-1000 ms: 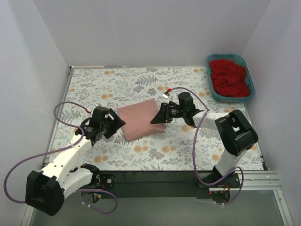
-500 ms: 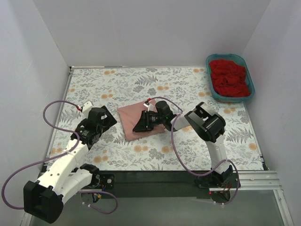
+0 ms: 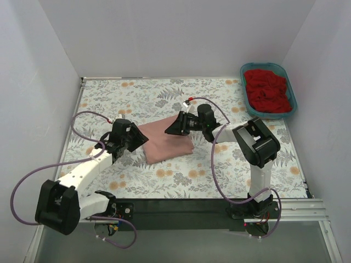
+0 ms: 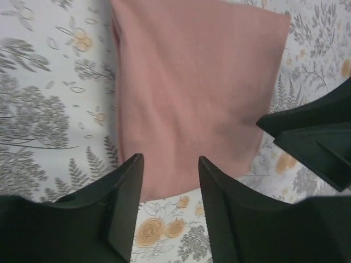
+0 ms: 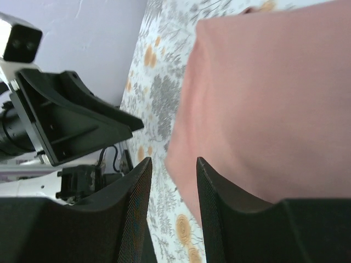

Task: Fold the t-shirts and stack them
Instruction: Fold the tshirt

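Now we are holding the left claw and right claw part-open at opposite edges of the pink t-shirt, gripping nothing.

The surface is covered by a grey-and-orange floral cloth. A folded salmon-pink t-shirt is laid flat near the centre. A teal oval tub is set at the far right corner, well apart.
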